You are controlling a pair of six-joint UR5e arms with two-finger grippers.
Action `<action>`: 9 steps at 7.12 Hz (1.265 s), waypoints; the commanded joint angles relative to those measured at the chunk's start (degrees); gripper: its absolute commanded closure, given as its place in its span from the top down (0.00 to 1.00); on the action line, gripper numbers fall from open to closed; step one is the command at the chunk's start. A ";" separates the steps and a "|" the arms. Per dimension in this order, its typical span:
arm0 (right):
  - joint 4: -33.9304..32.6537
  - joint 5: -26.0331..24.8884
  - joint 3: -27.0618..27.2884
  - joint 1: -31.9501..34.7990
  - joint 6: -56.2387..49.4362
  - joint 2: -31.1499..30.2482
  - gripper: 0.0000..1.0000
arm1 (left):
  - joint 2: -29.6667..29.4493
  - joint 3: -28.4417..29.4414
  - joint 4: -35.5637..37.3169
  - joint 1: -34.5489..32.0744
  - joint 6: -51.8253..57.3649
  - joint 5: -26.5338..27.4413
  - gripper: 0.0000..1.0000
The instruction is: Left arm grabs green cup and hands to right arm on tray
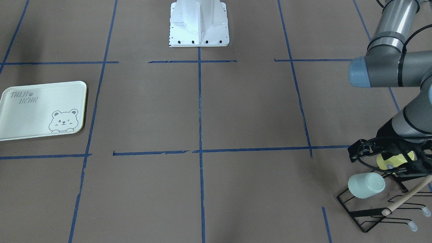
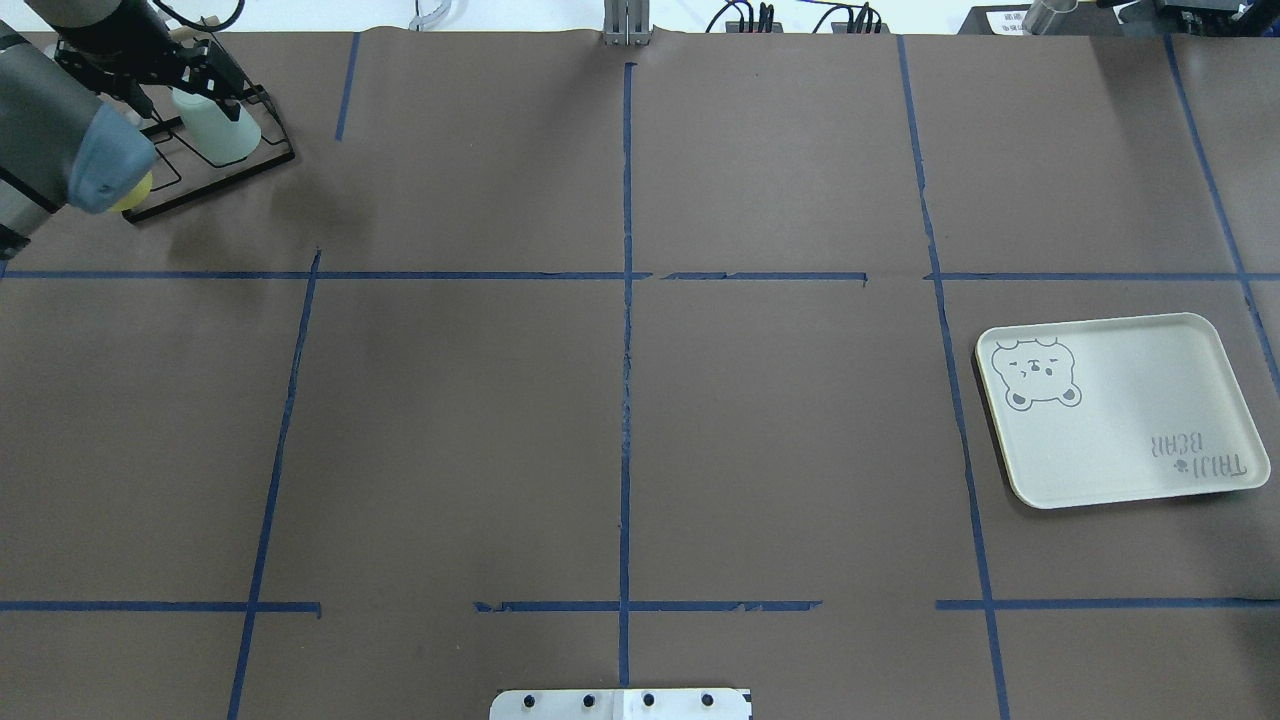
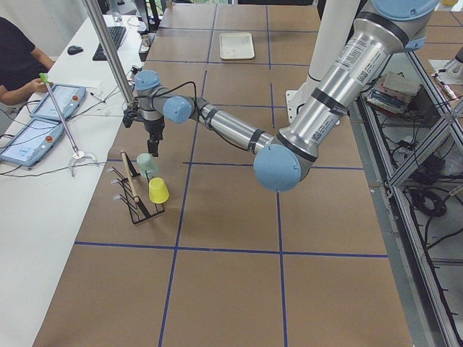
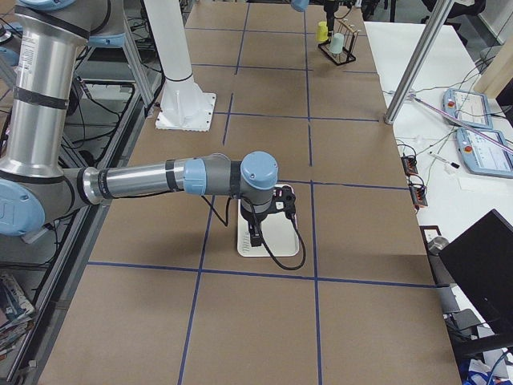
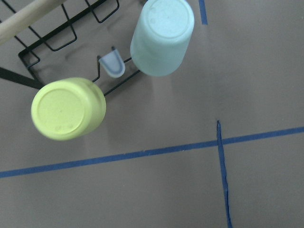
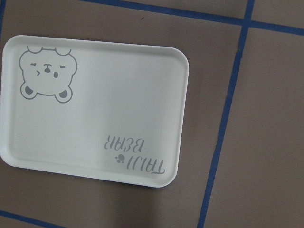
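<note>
Matte green cup (image 5: pixel 161 38) on wire rack (image 1: pixel 366 212), L end effector (image 3: pixel 155 148), R end effector (image 4: pixel 255 237): unclear

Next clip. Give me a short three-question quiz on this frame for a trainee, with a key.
1. True or false: the black wire rack holds three cups.
2. Where is the green cup? A: on a peg of the rack. B: on the tray. C: lying flat on the table.
3. Fill in: the colour of the other cup on the rack is ____.
Key: 1 false, it holds two. 2 A. 3 yellow.
</note>
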 commanded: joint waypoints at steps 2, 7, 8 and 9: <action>0.05 0.16 -0.15 -0.10 0.21 -1.06 1.00 | -2.92 6.77 -4.73 0.67 -1.92 4.11 1.00; -0.04 0.25 -0.15 -0.10 0.30 -1.14 1.00 | -3.09 10.20 -9.29 0.59 -4.63 6.57 1.00; -0.04 0.16 -0.15 -0.10 0.21 -1.06 1.00 | -3.00 10.46 -9.39 0.59 -4.65 6.57 1.00; -0.04 0.25 -0.15 -0.10 0.30 -1.06 1.00 | -3.00 10.46 -9.57 0.59 -4.65 6.49 1.00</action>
